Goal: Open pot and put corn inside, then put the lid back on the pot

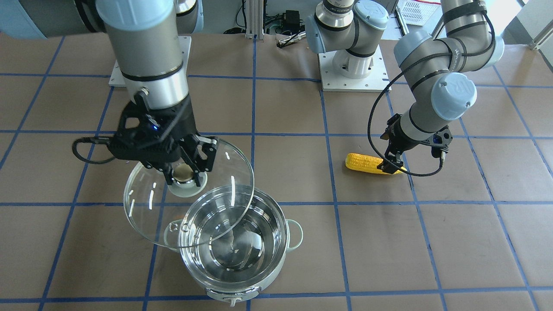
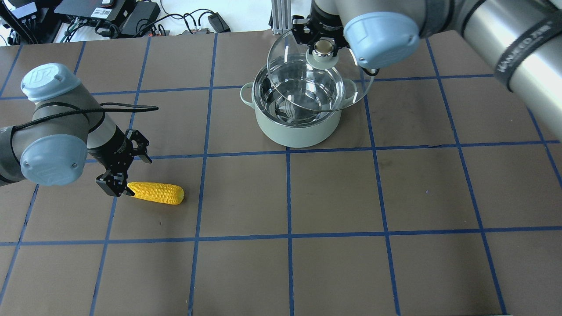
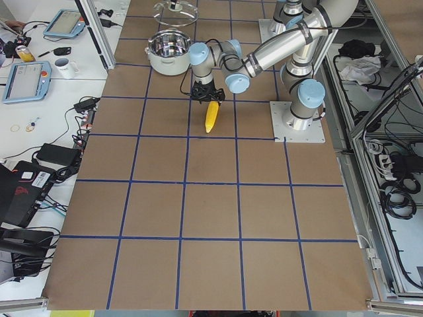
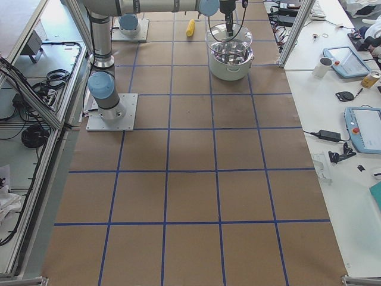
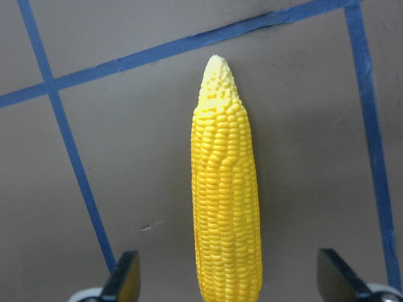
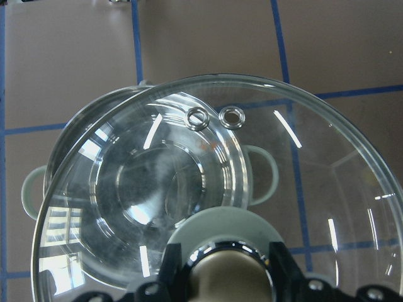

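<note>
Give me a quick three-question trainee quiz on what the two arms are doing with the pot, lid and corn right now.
1. True or false: the lid rests flat on the pot.
2. Multiple choice: the left pincer, by the corn, is A) shut on it; B) open above it; C) lifting it.
3. Fill in: the right pincer grips the lid by its ____.
Key: 1 false, it is held tilted above the pot; 2 B; 3 knob.
</note>
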Motion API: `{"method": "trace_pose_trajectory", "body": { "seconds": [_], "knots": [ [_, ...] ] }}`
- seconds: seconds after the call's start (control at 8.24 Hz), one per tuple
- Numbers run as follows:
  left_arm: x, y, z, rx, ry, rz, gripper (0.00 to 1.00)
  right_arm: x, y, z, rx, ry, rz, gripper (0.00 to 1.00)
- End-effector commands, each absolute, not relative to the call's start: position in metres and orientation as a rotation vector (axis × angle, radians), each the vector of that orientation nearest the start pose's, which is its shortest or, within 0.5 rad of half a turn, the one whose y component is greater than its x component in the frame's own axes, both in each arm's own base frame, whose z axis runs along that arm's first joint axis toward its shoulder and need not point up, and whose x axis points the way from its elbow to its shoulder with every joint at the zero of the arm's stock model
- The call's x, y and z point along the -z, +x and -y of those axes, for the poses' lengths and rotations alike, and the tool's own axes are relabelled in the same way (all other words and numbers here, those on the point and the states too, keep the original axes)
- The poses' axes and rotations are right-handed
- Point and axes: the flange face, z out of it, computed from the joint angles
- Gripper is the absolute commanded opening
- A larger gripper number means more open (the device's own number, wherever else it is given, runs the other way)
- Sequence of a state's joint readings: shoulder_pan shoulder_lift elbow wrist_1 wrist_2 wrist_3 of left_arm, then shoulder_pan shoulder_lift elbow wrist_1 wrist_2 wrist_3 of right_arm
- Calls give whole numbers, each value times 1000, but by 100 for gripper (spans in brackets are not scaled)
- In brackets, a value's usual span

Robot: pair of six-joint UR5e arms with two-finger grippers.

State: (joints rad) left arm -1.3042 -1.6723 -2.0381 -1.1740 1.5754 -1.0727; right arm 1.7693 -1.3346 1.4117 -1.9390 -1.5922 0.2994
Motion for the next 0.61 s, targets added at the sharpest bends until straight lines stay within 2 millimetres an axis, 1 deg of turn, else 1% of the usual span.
{"method": "trace_pose_trajectory", "body": {
  "seconds": [0.0, 0.12, 0.36, 0.49],
  "knots": [
    [-232, -5, 487, -237, -1930, -2398, 100, -522, 182, 511, 300, 80, -3098, 19],
    [-229, -4, 488, -248, -1935, -2399, 100, -530, 175, 495, 240, 90, -3109, 19],
    [-208, -3, 492, -296, -1927, -2381, 100, -543, 173, 474, 221, 90, -3114, 20],
    [-202, -3, 493, -305, -1935, -2362, 100, -539, 172, 469, 178, 79, -3119, 20]
  ]
}}
